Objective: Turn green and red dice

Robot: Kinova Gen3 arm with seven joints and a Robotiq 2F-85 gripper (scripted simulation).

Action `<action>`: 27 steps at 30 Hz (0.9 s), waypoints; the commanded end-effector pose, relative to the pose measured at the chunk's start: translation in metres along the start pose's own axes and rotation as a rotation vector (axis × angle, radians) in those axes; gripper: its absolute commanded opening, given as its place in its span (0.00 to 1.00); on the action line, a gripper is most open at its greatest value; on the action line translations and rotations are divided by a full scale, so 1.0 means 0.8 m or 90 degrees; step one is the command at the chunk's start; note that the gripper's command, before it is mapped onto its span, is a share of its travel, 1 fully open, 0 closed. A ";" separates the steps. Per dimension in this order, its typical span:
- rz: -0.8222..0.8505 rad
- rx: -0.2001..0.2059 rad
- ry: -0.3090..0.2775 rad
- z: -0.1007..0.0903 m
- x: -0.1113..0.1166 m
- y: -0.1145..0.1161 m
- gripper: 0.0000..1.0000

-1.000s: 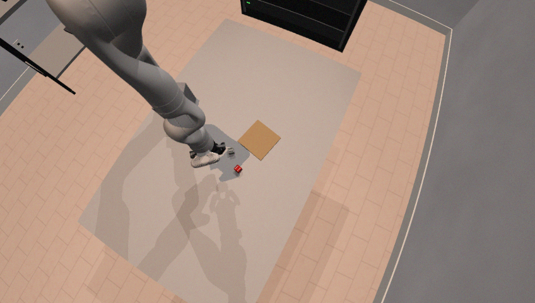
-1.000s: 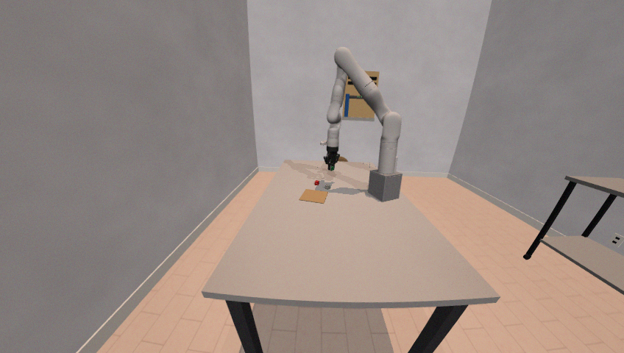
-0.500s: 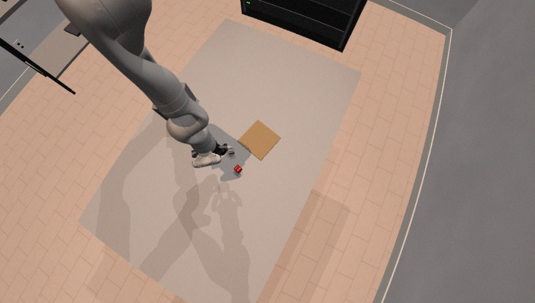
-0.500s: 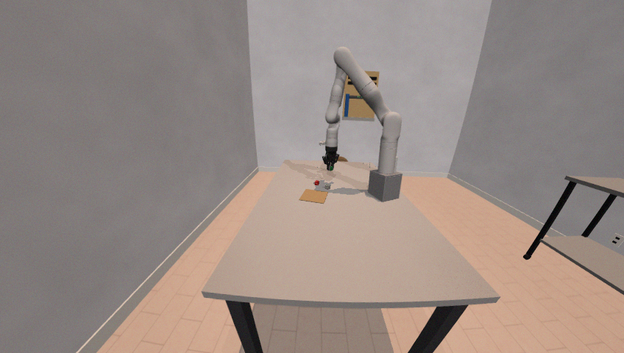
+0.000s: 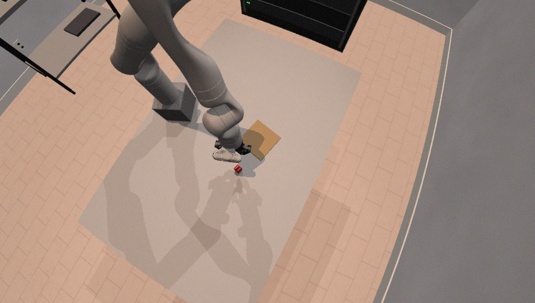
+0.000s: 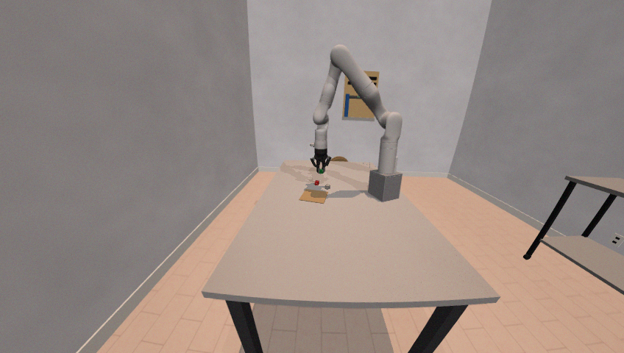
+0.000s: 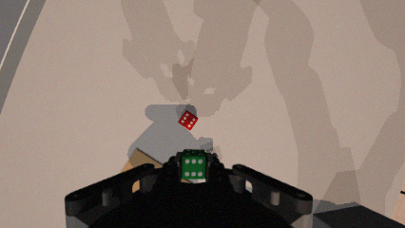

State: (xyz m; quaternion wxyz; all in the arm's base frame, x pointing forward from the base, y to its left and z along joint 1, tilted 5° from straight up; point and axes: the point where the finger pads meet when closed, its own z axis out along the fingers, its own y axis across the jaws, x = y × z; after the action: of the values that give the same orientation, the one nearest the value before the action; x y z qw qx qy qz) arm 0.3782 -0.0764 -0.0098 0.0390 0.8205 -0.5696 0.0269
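My gripper (image 7: 193, 160) is shut on the green die (image 7: 193, 166) and holds it above the table; the face turned to the wrist camera shows six pips. In the exterior view the gripper (image 6: 321, 167) hangs over the far part of the table with the green die (image 6: 321, 170) in it. The red die (image 7: 188, 120) lies on the bare table, off the mat, and also shows in the top and exterior views (image 5: 238, 168) (image 6: 316, 182). The tan mat (image 5: 262, 139) (image 6: 313, 195) lies flat on the table. The white die (image 6: 327, 186) lies on the table beside the mat's far edge; the arm hides it in the top view.
The arm's grey base block (image 6: 385, 185) stands to the right of the dice. A black shelf unit (image 5: 304, 18) stands on the floor beyond the table. A second table (image 6: 586, 218) stands at the far right of the room.
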 end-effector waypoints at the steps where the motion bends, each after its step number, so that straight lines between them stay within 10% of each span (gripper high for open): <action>1: 0.001 0.004 0.005 0.000 -0.031 -0.039 0.21; 12: 0.129 0.021 0.000 -0.013 -0.111 -0.127 0.21; 27: 0.145 0.025 -0.002 -0.016 -0.125 -0.139 0.21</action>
State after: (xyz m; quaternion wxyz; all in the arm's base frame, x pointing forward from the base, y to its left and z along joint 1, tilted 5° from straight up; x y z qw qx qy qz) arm 0.4472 0.0562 -0.0102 0.0196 0.7507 -0.6591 0.0409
